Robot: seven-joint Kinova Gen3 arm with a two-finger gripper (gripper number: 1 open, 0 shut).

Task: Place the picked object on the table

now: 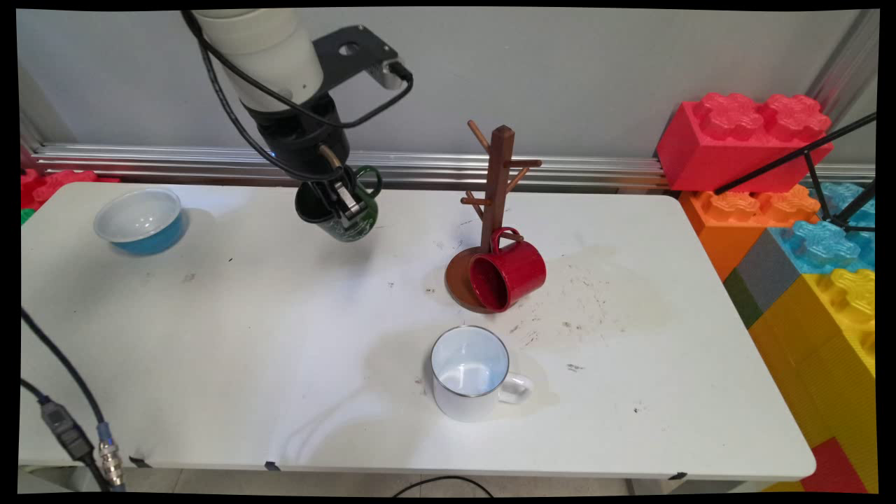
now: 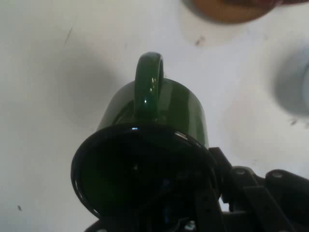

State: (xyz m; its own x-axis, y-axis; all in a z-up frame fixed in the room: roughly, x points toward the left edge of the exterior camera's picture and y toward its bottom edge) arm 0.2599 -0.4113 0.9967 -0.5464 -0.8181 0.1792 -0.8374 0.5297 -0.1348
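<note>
Green mug is pinched at its rim by gripper fingers, held tilted above the surface. Glossy, dark inside, nothing seen in it. White mug and blue bowl seen empty.

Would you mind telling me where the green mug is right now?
The green mug is held tilted in the claw, lifted above the table toward its far side in the main view, left of the mug tree and right of the blue bowl.

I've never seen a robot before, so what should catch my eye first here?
The gripper holds a green mug by its rim, tilted in the air above the table. To its right a red mug hangs low on a brown mug tree, with a white mug in front.
</note>
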